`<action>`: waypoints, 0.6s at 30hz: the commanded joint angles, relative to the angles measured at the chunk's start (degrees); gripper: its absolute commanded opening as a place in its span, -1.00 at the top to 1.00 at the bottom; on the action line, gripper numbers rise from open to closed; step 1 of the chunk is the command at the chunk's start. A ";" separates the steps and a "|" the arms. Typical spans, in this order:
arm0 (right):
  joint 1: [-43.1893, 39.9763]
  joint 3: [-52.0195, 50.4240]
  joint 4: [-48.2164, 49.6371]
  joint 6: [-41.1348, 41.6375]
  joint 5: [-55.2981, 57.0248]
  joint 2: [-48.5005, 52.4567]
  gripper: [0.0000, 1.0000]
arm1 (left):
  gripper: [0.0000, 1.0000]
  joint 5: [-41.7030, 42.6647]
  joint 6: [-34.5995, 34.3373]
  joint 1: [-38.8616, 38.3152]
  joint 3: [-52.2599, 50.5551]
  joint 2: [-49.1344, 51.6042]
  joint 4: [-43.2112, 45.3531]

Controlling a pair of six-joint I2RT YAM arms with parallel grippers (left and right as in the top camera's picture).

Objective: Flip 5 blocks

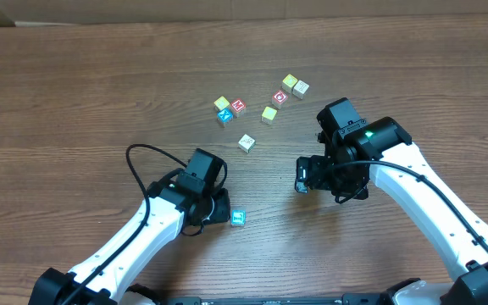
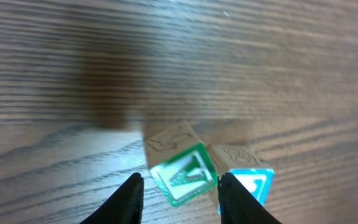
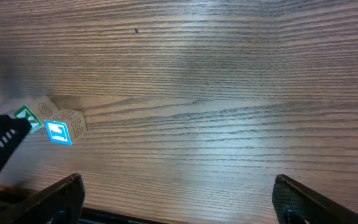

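Between my left gripper's (image 2: 180,180) fingers sits a tilted green-framed block (image 2: 182,169). It touches the right finger, and a gap shows beside the left finger. A blue-framed block (image 2: 248,180) lies against it on the right. The overhead view shows only the blue-framed one as a blue-teal spot (image 1: 238,218) beside the left gripper (image 1: 225,212). Several more blocks lie farther back, among them a white one (image 1: 246,142), a blue one (image 1: 224,116) and a red one (image 1: 238,106). My right gripper (image 3: 178,180) is open above bare wood, right of the pair (image 3: 58,132).
The wooden table (image 1: 74,93) fills the view. A black cable (image 1: 134,157) loops behind the left arm. The right arm's gripper (image 1: 303,175) points left at mid-table, a short way from the left arm.
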 commanded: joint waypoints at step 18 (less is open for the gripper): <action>0.31 -0.22 0.44 0.04 0.39 -0.24 -0.95 | 0.92 -0.20 -9.57 2.58 -0.46 7.50 7.96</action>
